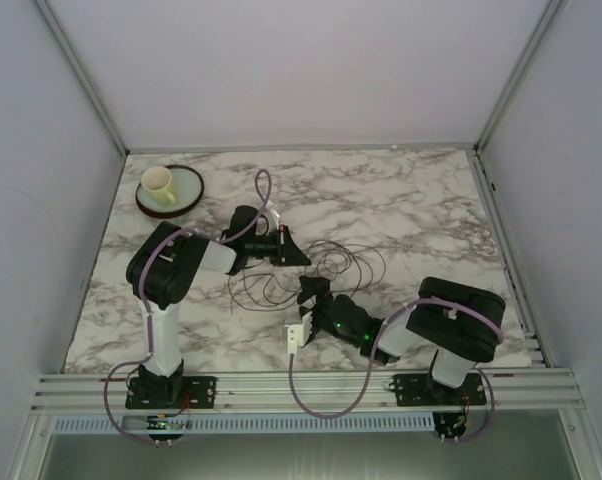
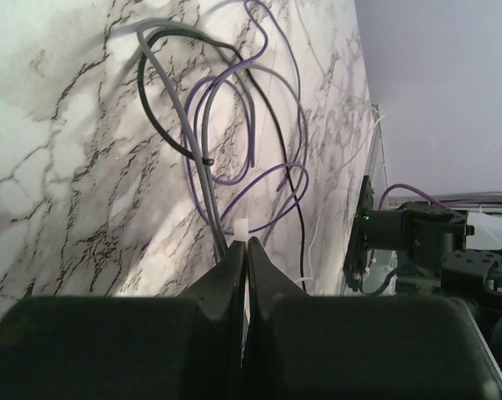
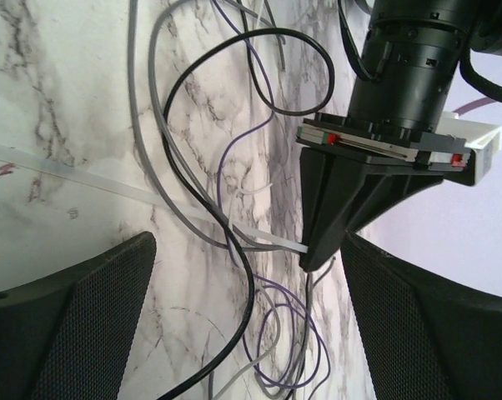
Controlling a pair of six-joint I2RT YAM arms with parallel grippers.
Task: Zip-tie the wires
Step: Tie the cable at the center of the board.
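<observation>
The wires [image 1: 351, 262] are thin grey, black and purple loops lying loose on the marble table between my two grippers. They also show in the left wrist view [image 2: 209, 125] and the right wrist view [image 3: 248, 292]. My left gripper [image 2: 245, 243] is shut on a white zip tie [image 2: 241, 228], whose end pokes out past the tips. In the right wrist view the zip tie [image 3: 102, 184] runs as a long pale strip across the wires into the left gripper [image 3: 318, 250]. My right gripper [image 3: 247, 242] is open and empty, with the wires and strip between its fingers [image 3: 76, 325].
A pale cup [image 1: 159, 184] stands on a round plate [image 1: 191, 192] at the table's far left. Purple arm cables [image 1: 264, 190] loop above the left wrist. A metal rail [image 1: 301, 385] runs along the near edge.
</observation>
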